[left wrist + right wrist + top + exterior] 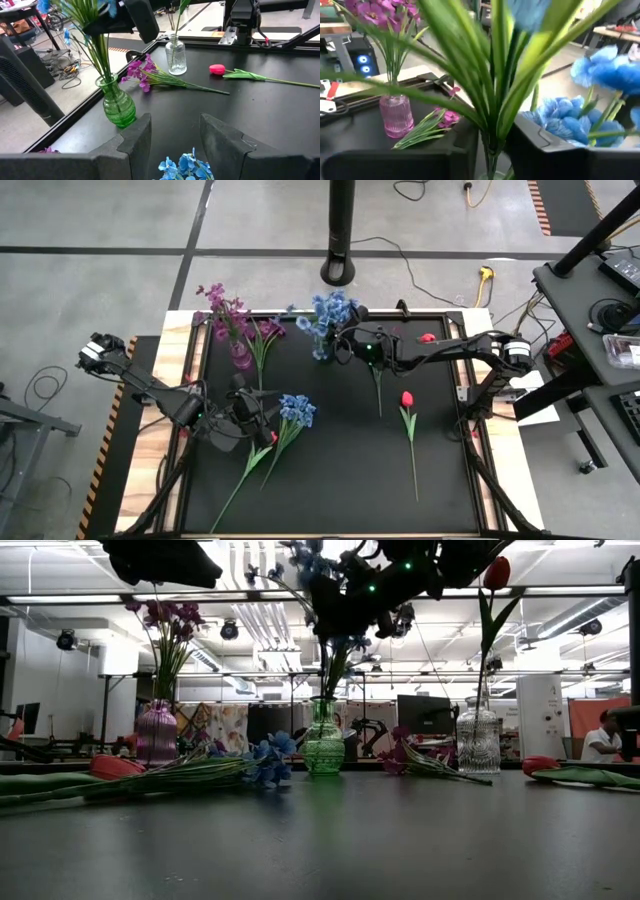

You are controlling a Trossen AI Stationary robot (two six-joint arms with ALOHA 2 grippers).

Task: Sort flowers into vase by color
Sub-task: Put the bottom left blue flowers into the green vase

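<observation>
A green vase (322,352) at the far middle holds blue flowers (330,310). My right gripper (492,145) is at their stems, just above the vase mouth, under the blooms (600,70). My left gripper (175,130) is open over a blue spray (297,410) that lies flat on the mat; its blooms (186,167) show between the fingers, untouched. A pink vase (240,356) holds purple flowers (222,305). A clear vase (176,57) holds a red bud (428,337). My right gripper has the bunch of green stems (490,135) between its two fingers, just above the green vase's mouth. It comes level from the table's right side, and the fingers lie across the stems. The stems stand upright in the vase, the blue blooms above.
A red tulip (407,400) lies on the mat right of centre. A purple spray (145,70) lies between the green and clear vases. Another purple spray (440,120) lies by the pink vase. A red-budded stem (110,768) lies beside the blue spray.
</observation>
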